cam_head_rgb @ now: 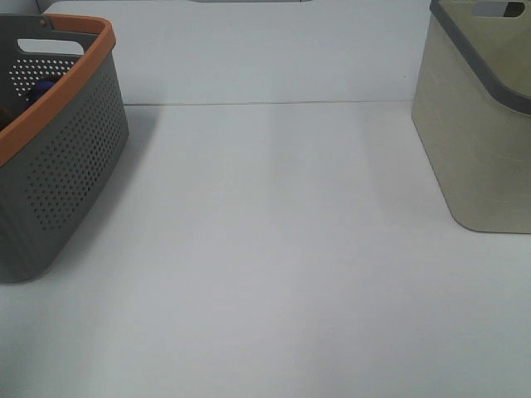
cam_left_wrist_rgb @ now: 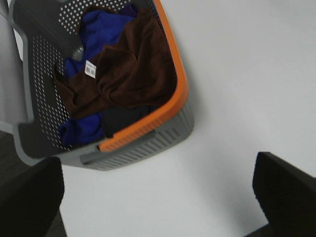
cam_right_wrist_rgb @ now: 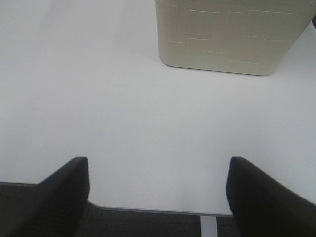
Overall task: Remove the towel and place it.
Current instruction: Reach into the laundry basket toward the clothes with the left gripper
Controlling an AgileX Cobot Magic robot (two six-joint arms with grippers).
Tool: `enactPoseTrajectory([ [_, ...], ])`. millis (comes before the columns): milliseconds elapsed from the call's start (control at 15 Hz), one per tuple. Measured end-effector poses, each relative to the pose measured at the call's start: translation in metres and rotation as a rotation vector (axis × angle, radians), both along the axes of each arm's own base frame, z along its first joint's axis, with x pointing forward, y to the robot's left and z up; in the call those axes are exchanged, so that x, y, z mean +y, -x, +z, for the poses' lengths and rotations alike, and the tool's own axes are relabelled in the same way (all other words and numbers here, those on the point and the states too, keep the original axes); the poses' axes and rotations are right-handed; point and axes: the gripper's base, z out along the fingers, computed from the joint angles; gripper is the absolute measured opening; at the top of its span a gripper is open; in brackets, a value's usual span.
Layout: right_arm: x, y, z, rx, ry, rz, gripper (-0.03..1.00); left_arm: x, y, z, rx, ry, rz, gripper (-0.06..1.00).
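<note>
Dark reddish-brown cloth towel [cam_left_wrist_rgb: 131,69] lies topmost, reachable, in grey perforated orange-rimmed basket [cam_head_rgb: 75,157], 9 o'clock on table [cam_head_rgb: 265,249]. Left gripper [cam_left_wrist_rgb: 158,197] and right gripper [cam_right_wrist_rgb: 158,192] spread wide, empty, pre-grasp.

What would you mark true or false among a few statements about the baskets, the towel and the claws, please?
1. The towel lies in the grey basket. True.
2. The left claw holds the towel. False: it is open and empty, apart from the basket.
3. That basket also holds blue cloth. True.
4. The beige basket has an orange rim. False: its rim is grey.
5. The right claw is shut. False: it is open.
</note>
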Motion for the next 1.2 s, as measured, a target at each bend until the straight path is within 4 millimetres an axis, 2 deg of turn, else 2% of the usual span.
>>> enactPoseTrajectory([
  [133, 0.0, 0.0, 0.0, 0.0, 0.0, 0.0, 0.76, 0.001, -0.048, 0.022, 0.017, -0.084, -0.082, 0.99],
  [267, 0.0, 0.0, 0.0, 0.0, 0.0, 0.0, 0.76, 0.002, -0.111, 0.029, 0.063, -0.174, -0.182, 0.99],
  [400, 0.0, 0.0, 0.0, 0.0, 0.0, 0.0, 0.76, 0.004, -0.169, 0.019, 0.11, -0.261, -0.292, 0.99],
  [533, 0.0, 0.0, 0.0, 0.0, 0.0, 0.0, 0.76, 0.005, -0.223, -0.006, 0.174, -0.324, -0.393, 0.99],
  [600, 0.0, 0.0, 0.0, 0.0, 0.0, 0.0, 0.76, 0.008, -0.244, -0.021, 0.205, -0.338, -0.426, 0.99],
  [667, 0.0, 0.0, 0.0, 0.0, 0.0, 0.0, 0.76, 0.009, -0.252, -0.029, 0.222, -0.345, -0.444, 0.99],
  [733, 0.0, 0.0, 0.0, 0.0, 0.0, 0.0, 0.76, 0.015, -0.269, -0.048, 0.268, -0.355, -0.473, 0.99],
  [867, 0.0, 0.0, 0.0, 0.0, 0.0, 0.0, 0.76, 0.029, -0.289, -0.083, 0.353, -0.378, -0.518, 0.99],
  [1067, 0.0, 0.0, 0.0, 0.0, 0.0, 0.0, 0.76, 0.051, -0.306, -0.119, 0.452, -0.451, -0.555, 0.98],
  [1200, 0.0, 0.0, 0.0, 0.0, 0.0, 0.0, 0.76, 0.054, -0.325, -0.149, 0.44, -0.478, -0.579, 0.97],
])
